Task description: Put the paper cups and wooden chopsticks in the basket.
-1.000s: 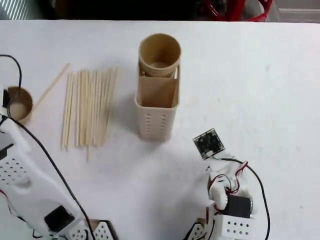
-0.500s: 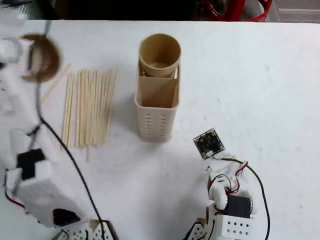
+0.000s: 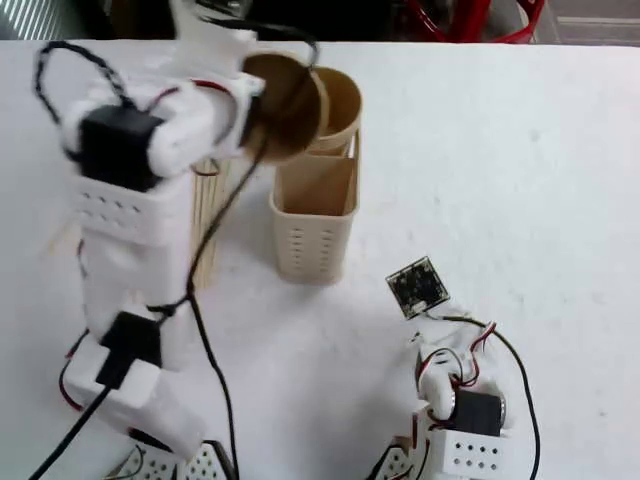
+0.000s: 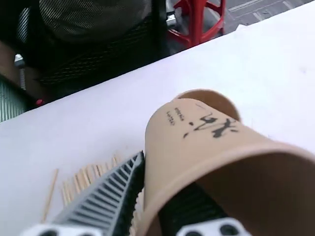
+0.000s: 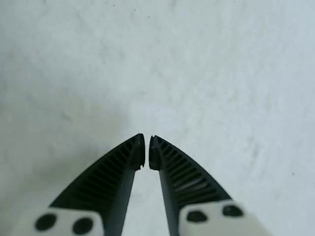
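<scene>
Holding a cup [image 3: 283, 105] by its wall, the left gripper [image 4: 160, 174] clamps one finger inside the mouth and one outside. This rim pinch leaves the cup's base free. The cup hangs tilted above the basket [image 3: 312, 230], over its far compartment, overlapping a second cup [image 3: 345, 100] seated there. Nesting appears to be the intent, so the tilt likely needs correcting toward upright before release. The chopsticks [image 4: 83, 179] lie on the worktop [image 3: 520, 180] beside the basket, partly hidden under the left arm. The right gripper [image 5: 146, 150] sits with its fingers together, low over the worktop, well apart from the basket, leaving the approach unobstructed.
</scene>
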Tool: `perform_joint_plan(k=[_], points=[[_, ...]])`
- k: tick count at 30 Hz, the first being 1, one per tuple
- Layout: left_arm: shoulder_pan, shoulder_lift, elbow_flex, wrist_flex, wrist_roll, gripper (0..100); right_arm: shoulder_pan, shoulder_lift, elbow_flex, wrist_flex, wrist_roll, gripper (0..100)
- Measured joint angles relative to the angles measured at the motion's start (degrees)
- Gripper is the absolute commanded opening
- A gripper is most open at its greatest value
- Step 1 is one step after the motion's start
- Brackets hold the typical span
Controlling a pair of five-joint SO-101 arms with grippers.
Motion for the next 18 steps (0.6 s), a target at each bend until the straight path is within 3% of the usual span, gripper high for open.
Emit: perform_joint_plan(k=[6,18], points=[[3.16,1.32,0.00,-4.84,0.00,2,0.00,0.00,0.00,0.00,0.00,3.1],[3.16,8.70,0.00,-5.45,0.00,2,0.00,0.00,0.00,0.00,0.00,3.1]])
